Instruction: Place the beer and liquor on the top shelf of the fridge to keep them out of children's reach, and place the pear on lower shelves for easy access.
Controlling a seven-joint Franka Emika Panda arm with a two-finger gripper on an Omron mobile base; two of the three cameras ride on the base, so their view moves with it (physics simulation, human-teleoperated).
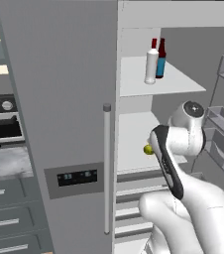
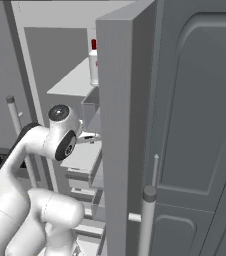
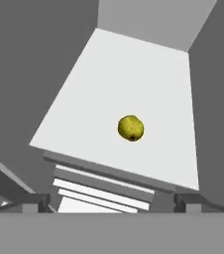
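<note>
The fridge (image 1: 59, 99) stands open. On its top shelf (image 1: 183, 82) the whitish red-capped liquor (image 1: 151, 64) and the dark blue-labelled beer (image 1: 161, 62) stand upright side by side. The liquor (image 2: 93, 62) shows again past the door edge. The yellow-green pear (image 3: 131, 128) lies alone on a lower white shelf (image 3: 109, 74); it peeks out beside my arm (image 1: 147, 149). My gripper (image 3: 111, 203) hovers above and in front of the pear, apart from it, open wide with nothing between its fingertips (image 3: 37, 202).
Grey door bins (image 1: 223, 124) line the open door on the right. The open fridge door (image 2: 195, 125) rises close on my right side. White drawer fronts (image 3: 99, 193) sit under the pear's shelf. An oven (image 1: 0, 124) and drawers (image 1: 10, 198) stand left of the fridge.
</note>
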